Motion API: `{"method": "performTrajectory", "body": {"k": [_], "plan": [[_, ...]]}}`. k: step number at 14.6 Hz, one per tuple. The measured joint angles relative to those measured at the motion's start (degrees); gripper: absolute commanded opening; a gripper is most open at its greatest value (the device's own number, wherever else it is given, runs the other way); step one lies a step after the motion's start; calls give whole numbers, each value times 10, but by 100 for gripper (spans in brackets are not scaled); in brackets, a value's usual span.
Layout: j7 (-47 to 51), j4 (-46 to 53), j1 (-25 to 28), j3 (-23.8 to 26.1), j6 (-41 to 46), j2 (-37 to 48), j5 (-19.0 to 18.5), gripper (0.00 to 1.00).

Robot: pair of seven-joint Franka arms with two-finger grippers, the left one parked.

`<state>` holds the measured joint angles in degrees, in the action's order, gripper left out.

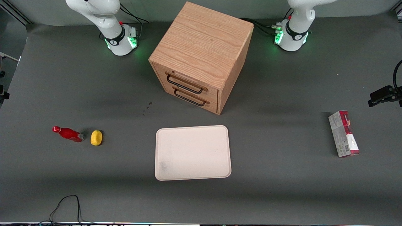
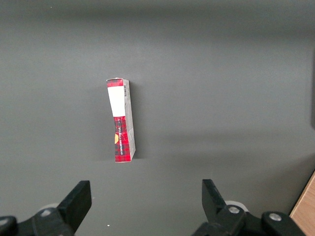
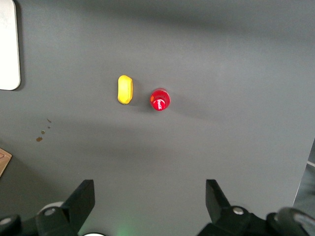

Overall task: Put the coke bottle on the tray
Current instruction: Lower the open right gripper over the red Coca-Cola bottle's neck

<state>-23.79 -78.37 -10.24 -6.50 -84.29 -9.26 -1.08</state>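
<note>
High above the surface point(image 1: 282, 188), our end effector point(image 3: 150, 206) hangs spread and empty; the coke bottle point(image 1: 68, 133) stands ungrasped, well apart from the bare tray point(image 1: 192, 153).

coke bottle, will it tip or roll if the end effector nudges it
The bottle stands upright, tall and slim on a small base, so it probably tips easily. Being round, it would likely roll once down. The open end effector hangs well above it; the lemon sits close beside.

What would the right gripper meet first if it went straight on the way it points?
Probably bare table. The gripper, fingers open, hangs high above it, facing down; the bottle and yellow lump lie off that line, though depth is unclear.
</note>
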Motion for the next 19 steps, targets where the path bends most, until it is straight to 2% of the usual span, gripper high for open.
{"method": "performTrajectory", "body": {"k": [7, 10, 16, 19], "plan": [[0, -27, 0, 0, -17, -41, 0, 100], [0, -62, 0, 0, -92, -71, 0, 100], [0, -217, 0, 0, -290, -81, 0, 100], [0, -262, 0, 0, -343, -80, 0, 100]]}}
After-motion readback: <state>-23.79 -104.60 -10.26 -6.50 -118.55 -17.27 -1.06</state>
